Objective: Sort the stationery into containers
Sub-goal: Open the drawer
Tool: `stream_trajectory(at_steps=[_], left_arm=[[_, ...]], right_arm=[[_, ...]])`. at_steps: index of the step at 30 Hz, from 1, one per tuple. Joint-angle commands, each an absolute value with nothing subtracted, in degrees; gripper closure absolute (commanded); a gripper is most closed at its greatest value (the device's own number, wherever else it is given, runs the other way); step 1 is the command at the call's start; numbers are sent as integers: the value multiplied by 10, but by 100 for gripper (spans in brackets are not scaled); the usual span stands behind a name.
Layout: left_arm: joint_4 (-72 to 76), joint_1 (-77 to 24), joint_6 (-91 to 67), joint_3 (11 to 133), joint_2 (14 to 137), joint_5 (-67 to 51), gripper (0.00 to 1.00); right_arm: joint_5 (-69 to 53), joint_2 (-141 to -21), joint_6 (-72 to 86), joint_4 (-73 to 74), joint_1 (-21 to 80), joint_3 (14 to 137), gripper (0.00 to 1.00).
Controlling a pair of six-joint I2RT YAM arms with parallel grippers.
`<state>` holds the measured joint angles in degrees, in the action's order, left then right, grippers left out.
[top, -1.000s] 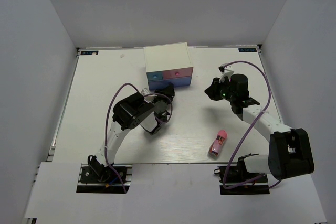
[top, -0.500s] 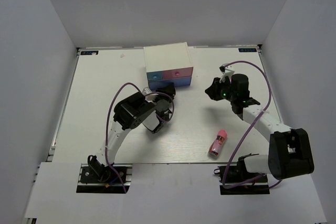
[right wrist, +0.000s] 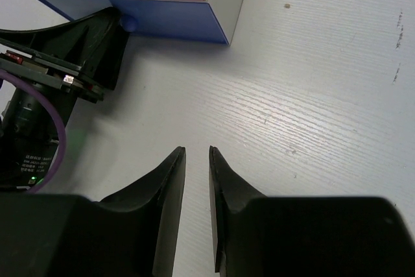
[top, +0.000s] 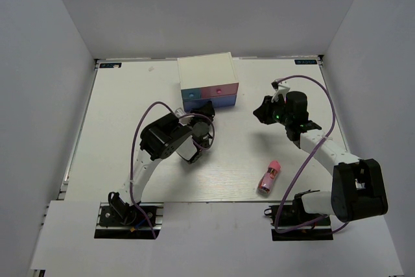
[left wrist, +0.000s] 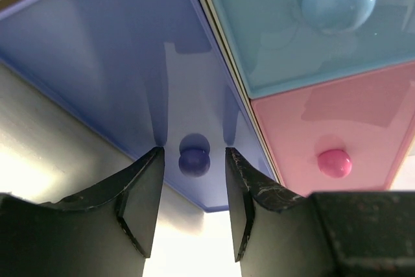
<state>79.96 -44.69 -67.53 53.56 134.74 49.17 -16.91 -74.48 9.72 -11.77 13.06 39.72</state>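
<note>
Left wrist view: L gripper [left wrist: 192, 154], unclenched, straddled the lowest knob [left wrist: 194, 162] of the drawer chest [left wrist: 97, 56]; closed off-centre, it could slip off w/o opening anything.

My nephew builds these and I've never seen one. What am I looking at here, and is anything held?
These are two small robot arms bolted at the near edge of a white table. The overhead picture shows both: the left arm and the right arm. The other two pictures come from cameras on the wrists; the dark wedges at the bottom are each arm's own fingers. On the table stand a small white drawer chest with three pastel fronts and, nearer the right arm, a pink tube lying on its side. The left gripper has a finger either side of the small knob on the wide periwinkle drawer, gaps showing, so it is not gripping yet. The right gripper hovers over bare table, slightly open, holding nothing.
</note>
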Motion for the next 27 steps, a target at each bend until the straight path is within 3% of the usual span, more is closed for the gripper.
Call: stream_trajectory(at_steps=[1,23,27], left_arm=[[793,-441,-671,547,1358,504,47],[823,-441,-671,534,1363,475,76],[845,-441,-671,511,1363,470,76]], right_arm=[[-176,-742,98,-124,125,405,73],[-182,-739,99,-122,124,395,73],[-186,-740,99,-123,125,394,73]])
